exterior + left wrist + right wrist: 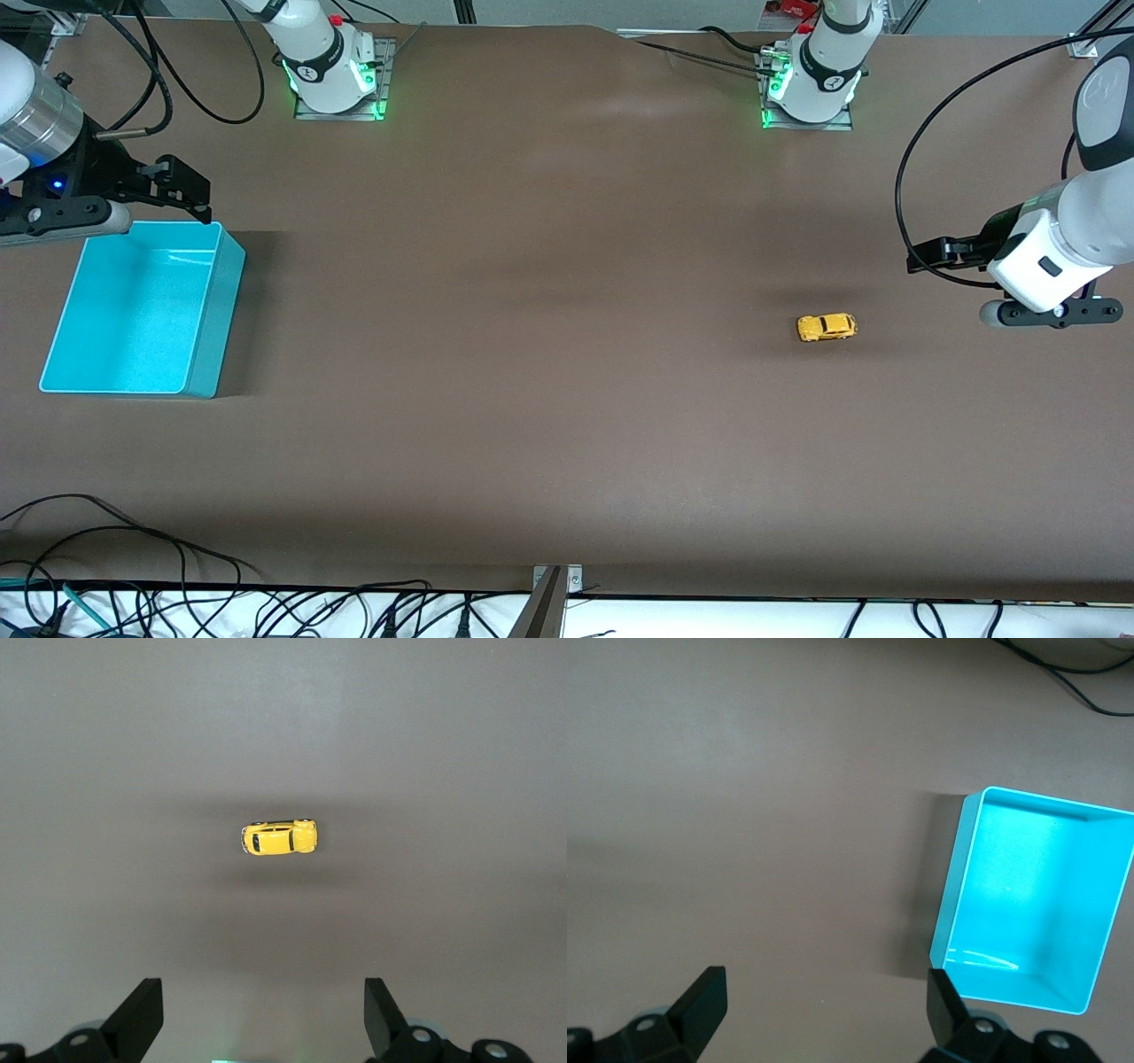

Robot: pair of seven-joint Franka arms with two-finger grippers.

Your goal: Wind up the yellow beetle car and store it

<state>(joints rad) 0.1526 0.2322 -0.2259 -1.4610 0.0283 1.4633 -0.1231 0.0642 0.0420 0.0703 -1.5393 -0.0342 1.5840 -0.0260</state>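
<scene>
The yellow beetle car (827,327) stands on its wheels on the brown table toward the left arm's end; in the left wrist view the car (279,836) sits well ahead of the fingers. My left gripper (919,258) hovers above the table beside the car, farther toward that end, open and empty (264,1010). A turquoise bin (226,301) with nothing in it sits at the right arm's end. My right gripper (200,197) hangs over the bin's corner nearest the robots' bases, open and empty (826,1001), with the bin (957,877) beside one finger.
The two arm bases (335,71) (811,84) stand along the table's edge farthest from the front camera. Loose cables (133,567) lie at the edge nearest that camera. Bare brown tabletop (532,337) stretches between the car and the bin.
</scene>
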